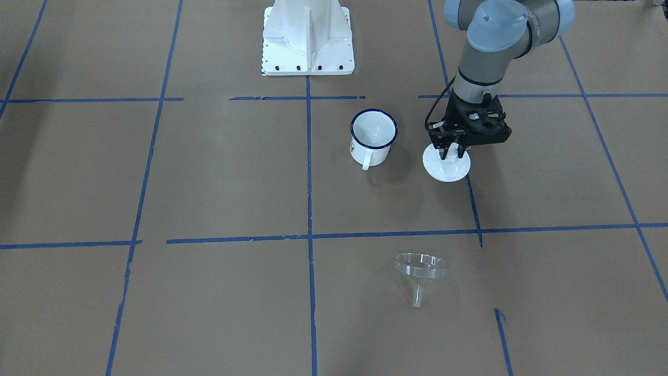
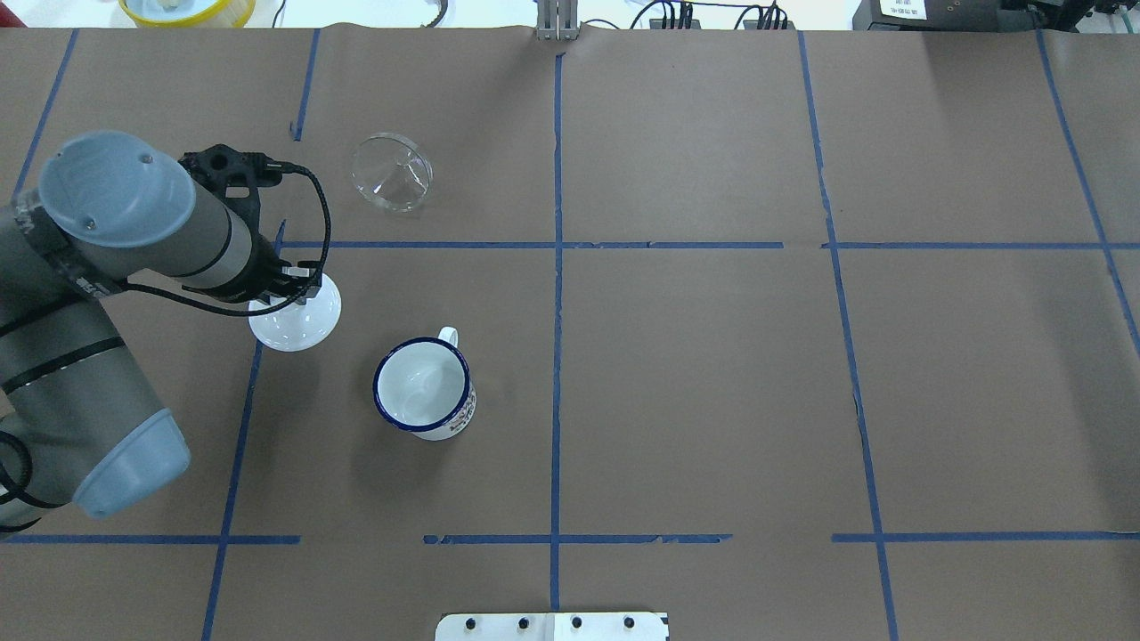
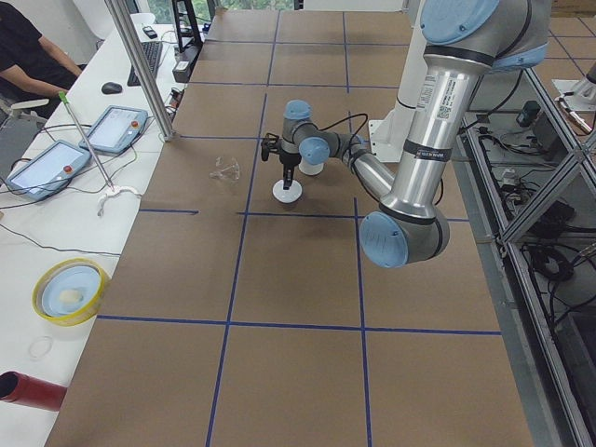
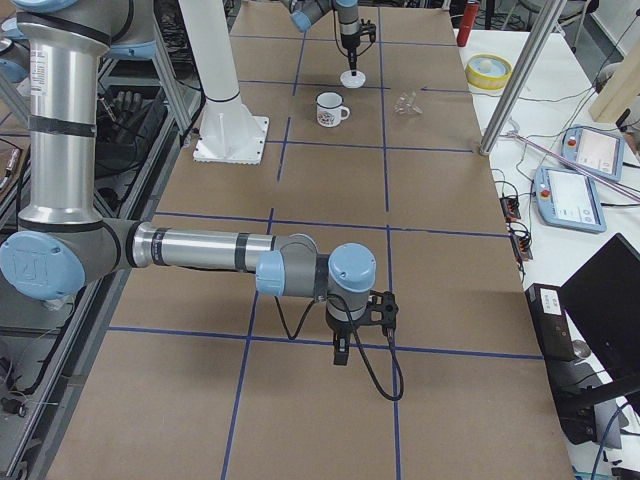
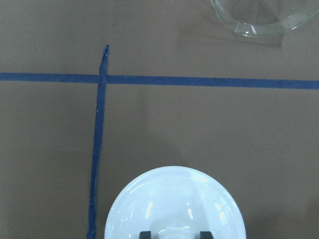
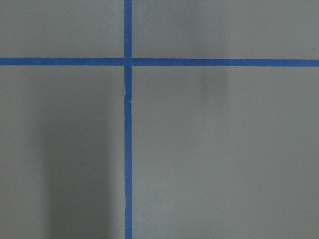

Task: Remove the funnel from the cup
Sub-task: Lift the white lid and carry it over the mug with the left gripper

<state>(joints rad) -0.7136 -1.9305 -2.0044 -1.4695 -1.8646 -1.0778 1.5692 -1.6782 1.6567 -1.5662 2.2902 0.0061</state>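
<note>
Nearest the operators' edge of the worktop [image 1: 209,313], as the front-facing camera sees it, the funnel [image 1: 420,269] lies tipped on its side on the brown paper. Its clear bowl is raised and its short spout points away from the robot. It is out of the cup [image 1: 372,137] and well apart from it, beyond a blue tape line [image 1: 396,233].

Farther in, the cup stands upright with its dark blue rim showing round and its white handle turned toward the operators. The overhead view shows a small dark mark on its side.

Just beside the cup, on the robot's left, is a flat white round lid [image 1: 446,166]. The left gripper [image 1: 452,152] hangs straight down over it. In the left wrist view the two black fingers [image 5: 145,234] sit close against either side of the lid's knob, gripping it. The lid is raised off the worktop. The rim of the funnel shows at the top of that same view.

Farther still, the robot's white pedestal [image 1: 308,42] is bolted at the worktop's far edge.

Away at the robot's right end, the right gripper [image 4: 341,352] points down over bare paper and tape. It shows only in the side view, so I cannot tell how wide its fingers stand.
</note>
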